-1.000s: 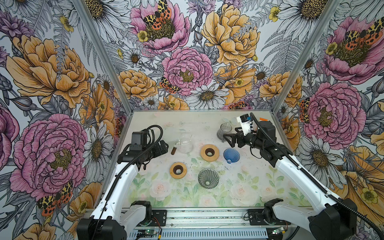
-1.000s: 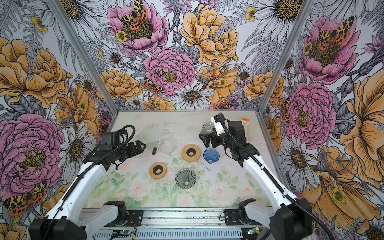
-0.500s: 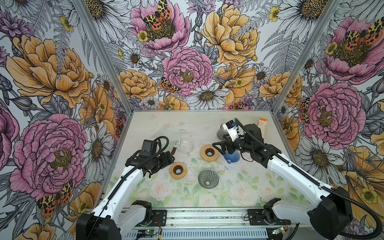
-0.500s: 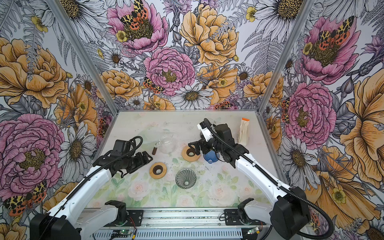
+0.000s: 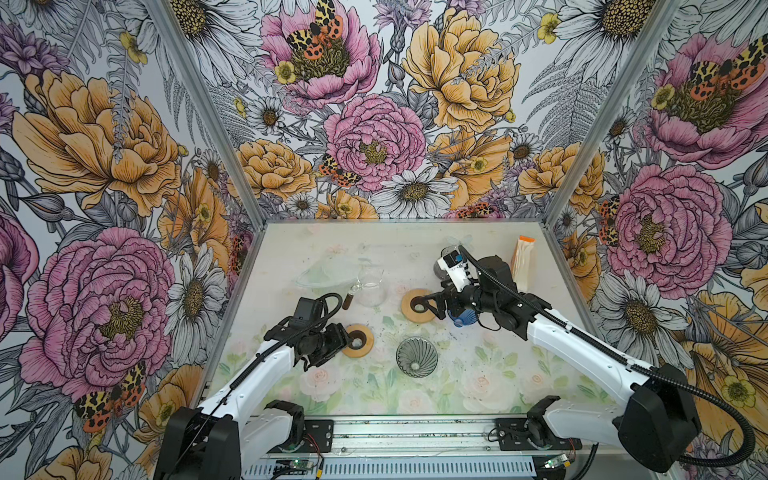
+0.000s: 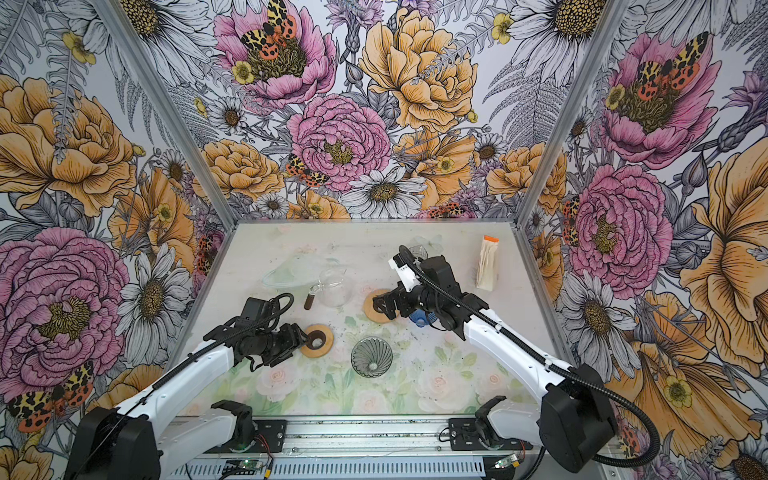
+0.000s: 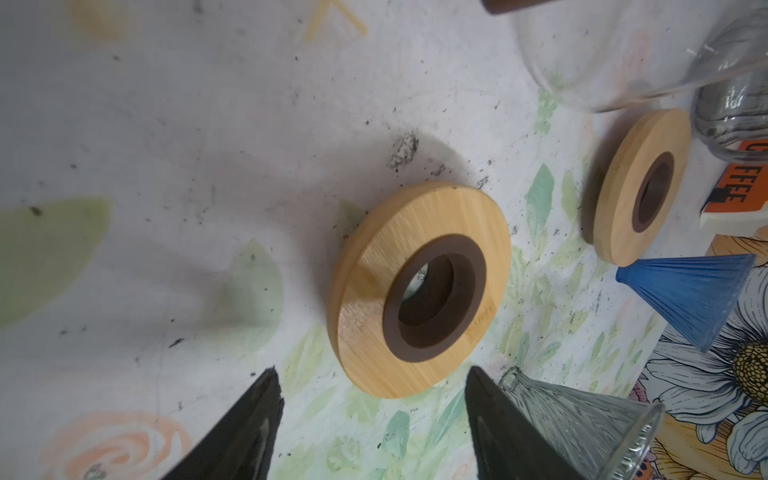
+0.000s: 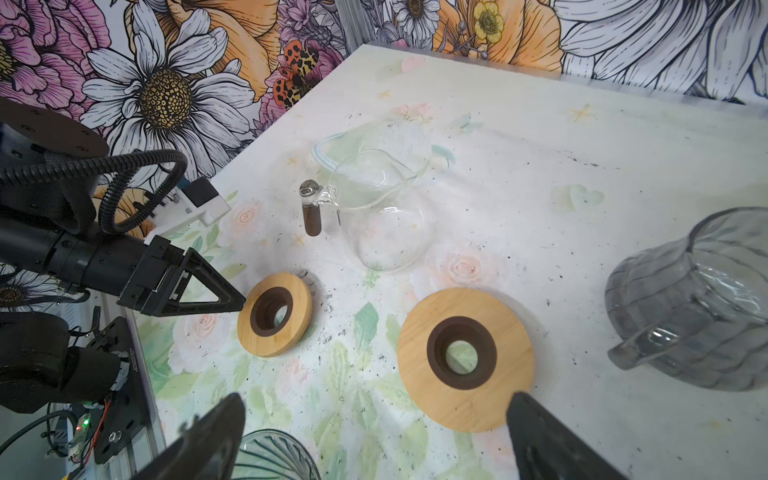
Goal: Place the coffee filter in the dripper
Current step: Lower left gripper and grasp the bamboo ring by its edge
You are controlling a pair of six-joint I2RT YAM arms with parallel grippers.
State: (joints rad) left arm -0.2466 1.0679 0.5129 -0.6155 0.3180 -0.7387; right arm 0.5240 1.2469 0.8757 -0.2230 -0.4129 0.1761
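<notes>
Counter point(image 5: 399, 245): pale floral print, speckled with dark grit. Walls point(image 5: 374, 137): bold flower mural. Left pincer point(image 7: 372, 371) jaws apart, empty; right pincer point(image 8: 374, 395) wide apart, empty.

Bright even light, soft shadows, wrist views slightly blurred
</notes>
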